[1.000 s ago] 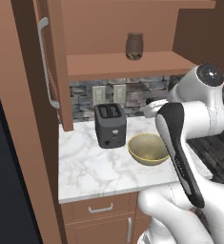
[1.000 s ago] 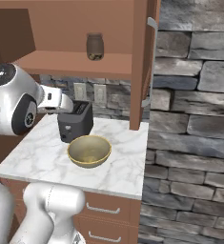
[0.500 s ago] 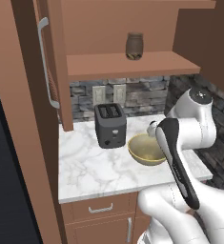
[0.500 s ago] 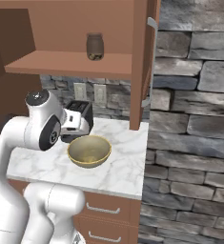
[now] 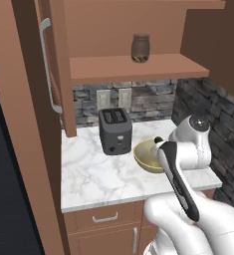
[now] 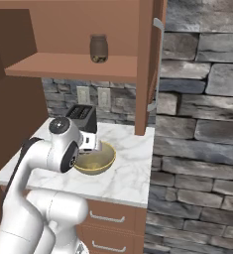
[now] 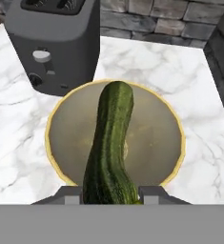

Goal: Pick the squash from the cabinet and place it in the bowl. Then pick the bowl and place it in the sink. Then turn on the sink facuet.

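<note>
One hand (image 7: 111, 193) grips the squash (image 7: 111, 143), poised above the bowl (image 7: 66, 138).

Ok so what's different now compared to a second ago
The arm has swung down from beside the toaster, bringing the gripper over the bowl. It keeps its hold on the squash, now hanging above the bowl's middle. Bowl, toaster and the jar on the cabinet shelf stayed put.

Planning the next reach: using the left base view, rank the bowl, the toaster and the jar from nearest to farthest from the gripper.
1. bowl, right under the gripper, which holds the squash.
2. toaster, on the counter left of the bowl.
3. jar, up on the cabinet shelf.
</note>
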Controlling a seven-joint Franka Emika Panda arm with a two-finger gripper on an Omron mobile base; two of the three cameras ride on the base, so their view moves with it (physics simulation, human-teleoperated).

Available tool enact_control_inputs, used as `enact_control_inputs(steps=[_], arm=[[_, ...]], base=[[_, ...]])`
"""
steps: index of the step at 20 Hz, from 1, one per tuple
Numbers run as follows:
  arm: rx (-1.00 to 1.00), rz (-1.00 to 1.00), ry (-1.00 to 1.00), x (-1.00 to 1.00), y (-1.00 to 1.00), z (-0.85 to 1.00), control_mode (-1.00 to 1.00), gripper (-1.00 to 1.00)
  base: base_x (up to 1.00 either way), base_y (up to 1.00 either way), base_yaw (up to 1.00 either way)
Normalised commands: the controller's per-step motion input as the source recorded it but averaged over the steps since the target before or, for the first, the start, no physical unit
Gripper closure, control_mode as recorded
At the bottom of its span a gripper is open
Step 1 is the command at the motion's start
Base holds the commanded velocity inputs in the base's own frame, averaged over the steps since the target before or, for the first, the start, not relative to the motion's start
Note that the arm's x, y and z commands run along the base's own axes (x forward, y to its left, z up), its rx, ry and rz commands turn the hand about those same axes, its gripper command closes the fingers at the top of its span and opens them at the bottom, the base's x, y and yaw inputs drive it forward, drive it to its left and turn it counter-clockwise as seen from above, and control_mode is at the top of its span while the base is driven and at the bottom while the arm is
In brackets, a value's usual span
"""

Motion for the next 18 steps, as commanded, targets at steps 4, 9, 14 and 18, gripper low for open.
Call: enact_control_inputs(steps=[4,9,14,18], arm=[[0.00,0.09,0.00,0.51,-0.01,-0.60,-1.00,1.00],[0.00,0.09,0.00,0.32,-0.03,-0.51,-1.00,1.00],[0.00,0.05,0.00,0.03,-0.13,-0.32,-1.00,1.00],[0.00,0.02,0.00,0.05,0.00,-0.43,-1.00,1.00]], base=[[0.00,0.00,0.00],[0.00,0.00,0.00],[0.00,0.00,0.00],[0.00,0.00,0.00]])
